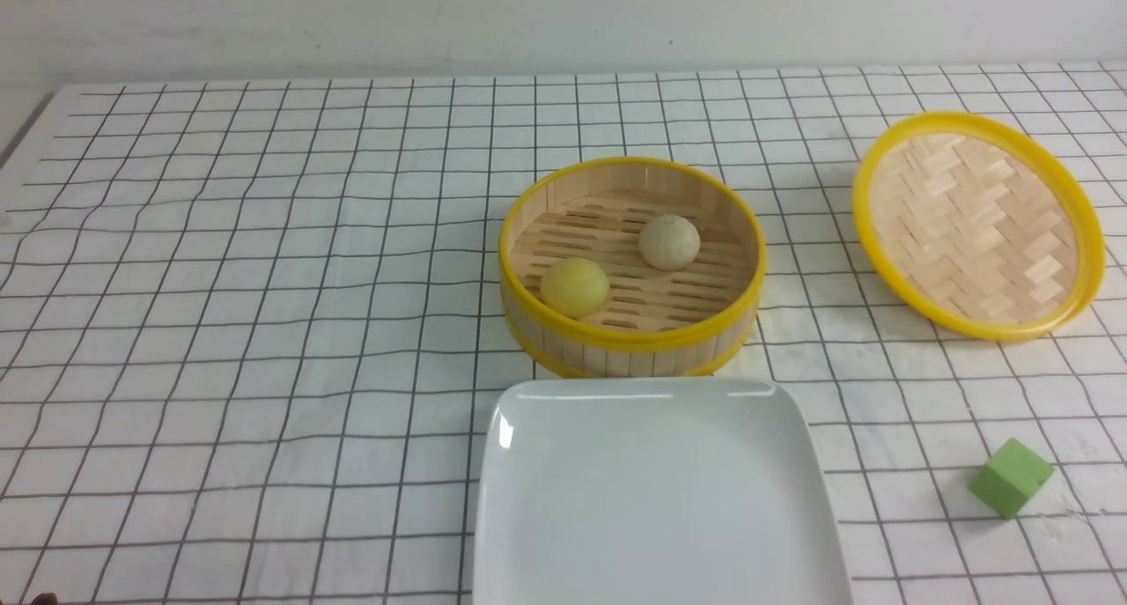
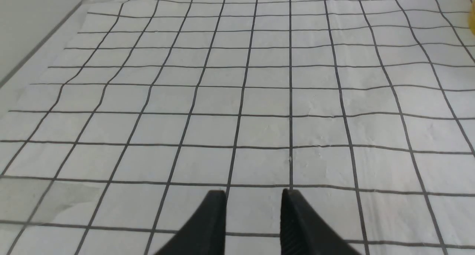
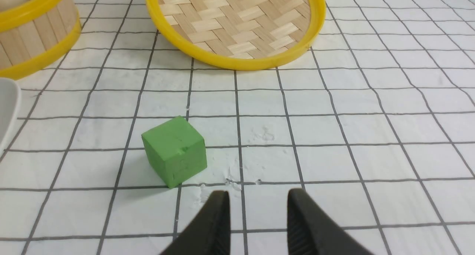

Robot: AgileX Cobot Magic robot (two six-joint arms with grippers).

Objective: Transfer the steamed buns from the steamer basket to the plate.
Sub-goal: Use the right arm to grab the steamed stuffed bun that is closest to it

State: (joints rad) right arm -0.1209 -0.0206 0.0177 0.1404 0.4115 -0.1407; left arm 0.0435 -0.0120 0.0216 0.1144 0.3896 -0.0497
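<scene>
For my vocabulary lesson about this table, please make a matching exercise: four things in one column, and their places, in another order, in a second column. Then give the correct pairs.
Things:
1. pale yellow bun
2. green cube
3. woven lid
4. plate

Places:
A. right of the steamer basket, on the far right side
B. directly before the basket, on the robot's side
C. inside the basket
D. right of the plate, alone

Pairs: 1-C, 2-D, 3-A, 4-B

Left tool point(image 2: 253, 192), right tool point(image 3: 258, 192): both ajar
</scene>
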